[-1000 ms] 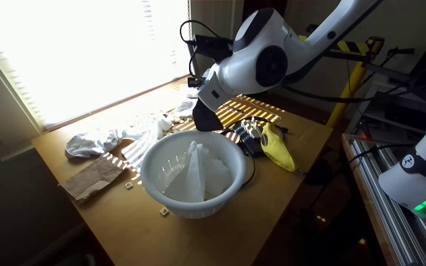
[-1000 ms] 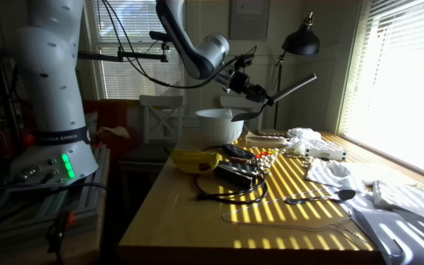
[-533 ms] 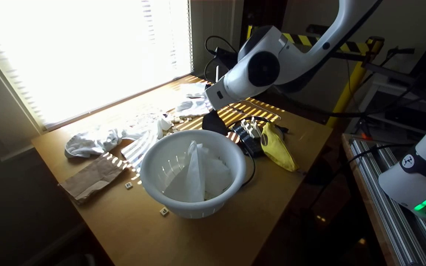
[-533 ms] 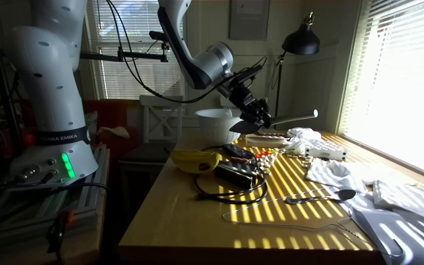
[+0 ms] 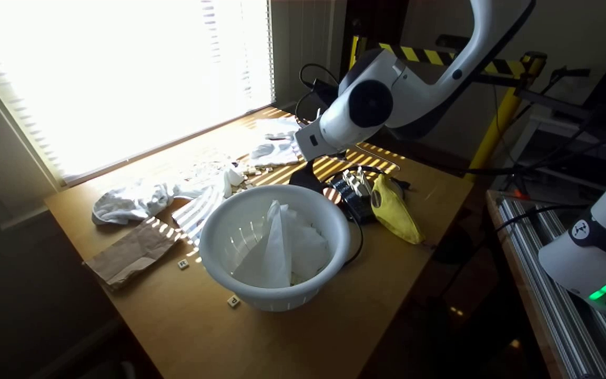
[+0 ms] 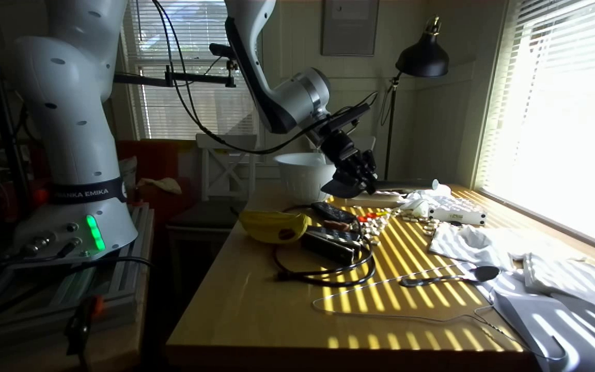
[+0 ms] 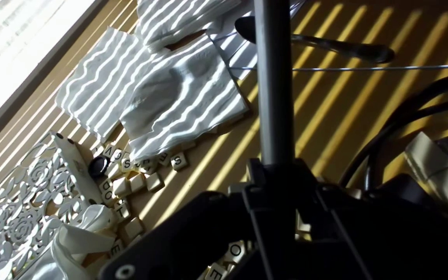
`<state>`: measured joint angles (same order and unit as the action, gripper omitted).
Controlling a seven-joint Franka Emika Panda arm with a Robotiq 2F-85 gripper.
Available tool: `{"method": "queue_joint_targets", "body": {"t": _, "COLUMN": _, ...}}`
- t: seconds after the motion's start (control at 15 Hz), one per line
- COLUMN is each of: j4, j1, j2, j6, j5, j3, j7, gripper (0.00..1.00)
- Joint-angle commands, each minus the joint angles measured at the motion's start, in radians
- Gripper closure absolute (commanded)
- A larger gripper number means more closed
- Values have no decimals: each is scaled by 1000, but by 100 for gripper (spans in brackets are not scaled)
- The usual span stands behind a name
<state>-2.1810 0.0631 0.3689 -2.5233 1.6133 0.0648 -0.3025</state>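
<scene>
My gripper (image 7: 274,175) is shut on a kitchen utensil, its fingers on both sides of the grey tubular handle (image 7: 273,89). In an exterior view the gripper (image 6: 369,178) hangs low over the table's far part, with the handle (image 6: 408,184) lying nearly level toward the window. The utensil's broad dark head (image 6: 340,189) points the opposite way, close to a white perforated bowl (image 6: 297,181). From another angle, that dark head (image 5: 305,176) shows just behind the bowl (image 5: 279,302), which has white crumpled sheets (image 5: 279,247) inside. Whether head and bowl touch I cannot tell.
Near the bowl lie a yellow banana-shaped pouch (image 6: 271,226), a black device (image 6: 331,244) and looped black cable (image 6: 323,281). Several letter tiles (image 7: 179,160), white cloths (image 7: 181,97), a dark spoon (image 7: 364,50) and a brown paper bag (image 5: 132,251) also lie on the table.
The arm has come down, carrying the utensil lower. Its handle has swung from steeply raised to nearly level. The bowl and the things on the table have stayed in place.
</scene>
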Motion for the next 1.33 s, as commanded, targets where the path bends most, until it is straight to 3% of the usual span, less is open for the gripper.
{"method": "queue_joint_targets", "body": {"t": 0.0, "j4": 48, "j1": 29, "j2": 67, "j6": -57, "j5": 3, "j3": -13, "j7": -22, "gripper": 94}}
{"method": "queue_joint_targets", "body": {"t": 0.33, "j4": 110, "j1": 49, "j2": 171, "j6": -124, "j5": 3, "j3": -11, "j7": -15, "gripper": 94}}
{"method": "queue_joint_targets", "body": {"t": 0.53, "j4": 142, "j1": 77, "j2": 216, "j6": -199, "j5": 67, "j3": 5, "j7": 21, "gripper": 94}}
{"method": "queue_joint_targets", "body": {"t": 0.6, "j4": 151, "j1": 82, "j2": 223, "j6": -231, "j5": 106, "j3": 22, "j7": 40, "gripper": 53}}
{"method": "queue_joint_targets", "body": {"t": 0.73, "j4": 126, "j1": 97, "j2": 183, "j6": -257, "j5": 148, "j3": 42, "j7": 12, "gripper": 45}}
{"method": "queue_joint_targets", "body": {"t": 0.87, "j4": 49, "j1": 89, "j2": 90, "j6": -216, "j5": 105, "j3": 48, "j7": -121, "gripper": 31}}
{"method": "queue_joint_targets", "body": {"t": 1.0, "j4": -42, "j1": 30, "j2": -21, "j6": -118, "j5": 6, "j3": 60, "j7": -305, "gripper": 17}}
{"method": "queue_joint_targets", "body": {"t": 1.13, "j4": -58, "j1": -6, "j2": -81, "j6": -24, "j5": -76, "j3": 25, "j7": -462, "gripper": 2}}
{"method": "queue_joint_targets", "body": {"t": 1.2, "j4": 23, "j1": 54, "j2": 20, "j6": -107, "j5": -2, "j3": 28, "j7": -342, "gripper": 21}}
{"method": "queue_joint_targets", "body": {"t": 1.27, "j4": 2, "j1": 33, "j2": -19, "j6": -70, "j5": -31, "j3": 18, "j7": -394, "gripper": 13}}
